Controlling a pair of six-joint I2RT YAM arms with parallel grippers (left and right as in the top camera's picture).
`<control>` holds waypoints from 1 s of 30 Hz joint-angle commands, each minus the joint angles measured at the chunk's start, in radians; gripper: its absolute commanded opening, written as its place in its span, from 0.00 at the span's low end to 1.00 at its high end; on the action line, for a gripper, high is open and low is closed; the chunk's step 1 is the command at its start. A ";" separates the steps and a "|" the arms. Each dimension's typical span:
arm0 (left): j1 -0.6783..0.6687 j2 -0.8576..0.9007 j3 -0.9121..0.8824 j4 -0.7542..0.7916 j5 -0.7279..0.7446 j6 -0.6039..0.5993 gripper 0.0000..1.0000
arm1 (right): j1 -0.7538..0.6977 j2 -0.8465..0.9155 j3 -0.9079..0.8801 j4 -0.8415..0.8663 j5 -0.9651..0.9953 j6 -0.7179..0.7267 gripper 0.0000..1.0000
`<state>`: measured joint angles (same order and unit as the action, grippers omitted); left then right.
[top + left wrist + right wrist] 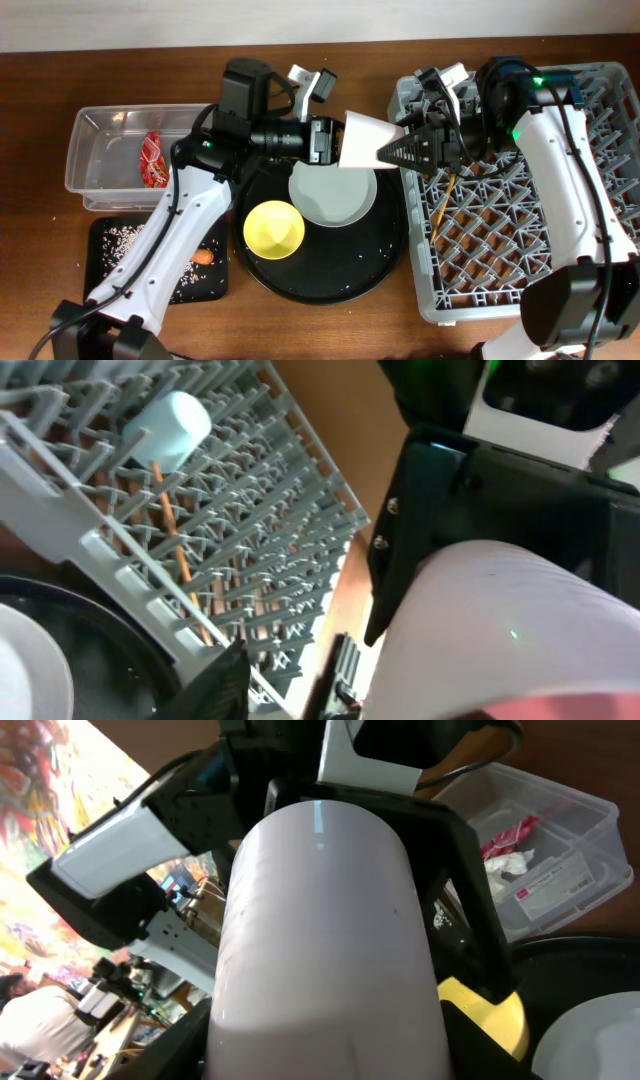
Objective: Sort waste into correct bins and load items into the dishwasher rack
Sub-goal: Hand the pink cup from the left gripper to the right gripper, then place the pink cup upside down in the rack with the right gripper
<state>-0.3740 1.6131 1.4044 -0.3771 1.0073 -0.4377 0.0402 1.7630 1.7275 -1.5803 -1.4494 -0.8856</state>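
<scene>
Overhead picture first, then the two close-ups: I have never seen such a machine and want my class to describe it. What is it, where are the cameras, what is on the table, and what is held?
Two robot arms work at a wooden table. Each ends in a two-finger pincer. One picture looks down from above; the other two come from small cameras on the left and right wrists.

The left pincer and right pincer meet at a pale pink cup in mid-air. The right one clasps it; whether the left grips it too, I cannot tell.

Below is a round black tray with a white plate and yellow bowl. The grey rack holds chopsticks and a blue cup. A clear tub holds a red wrapper; a small black tray holds grains and an orange scrap.
</scene>
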 commanded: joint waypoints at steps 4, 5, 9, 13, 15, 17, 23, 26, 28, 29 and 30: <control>0.055 0.003 -0.003 -0.004 -0.286 0.010 0.45 | -0.014 -0.010 0.014 0.007 0.072 0.003 0.48; 0.081 0.003 -0.003 -0.010 -0.306 0.010 0.45 | -0.031 -0.010 0.014 0.006 0.088 0.005 0.47; 0.169 0.003 -0.003 -0.075 -0.319 0.010 0.45 | -0.117 -0.010 0.015 0.027 0.191 0.085 0.45; 0.210 0.003 -0.003 -0.204 -0.402 0.010 0.44 | -0.212 -0.010 0.015 0.230 0.614 0.542 0.37; 0.209 0.003 -0.003 -0.252 -0.430 0.031 0.40 | -0.225 -0.010 0.015 0.295 0.880 0.761 0.35; 0.205 0.003 -0.003 -0.300 -0.433 0.076 0.39 | -0.215 -0.010 0.014 0.306 1.112 0.887 0.36; 0.154 0.005 -0.011 -0.373 -0.545 0.100 0.39 | -0.083 -0.002 0.013 0.333 1.291 0.951 0.36; 0.111 0.005 -0.013 -0.377 -0.581 0.100 0.39 | -0.018 0.007 0.012 0.355 1.425 0.999 0.36; 0.090 0.005 -0.013 -0.385 -0.614 0.100 0.39 | -0.001 0.019 0.011 0.361 1.425 0.999 0.36; 0.080 0.005 -0.013 -0.388 -0.629 0.100 0.40 | 0.001 0.031 0.010 0.362 1.424 0.999 0.36; 0.068 0.005 -0.013 -0.392 -0.637 0.100 0.39 | 0.001 0.047 0.009 0.363 1.424 0.999 0.36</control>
<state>-0.2863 1.6150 1.4021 -0.7612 0.4191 -0.3580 0.0357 1.7748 1.7302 -1.2240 -0.0654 0.0982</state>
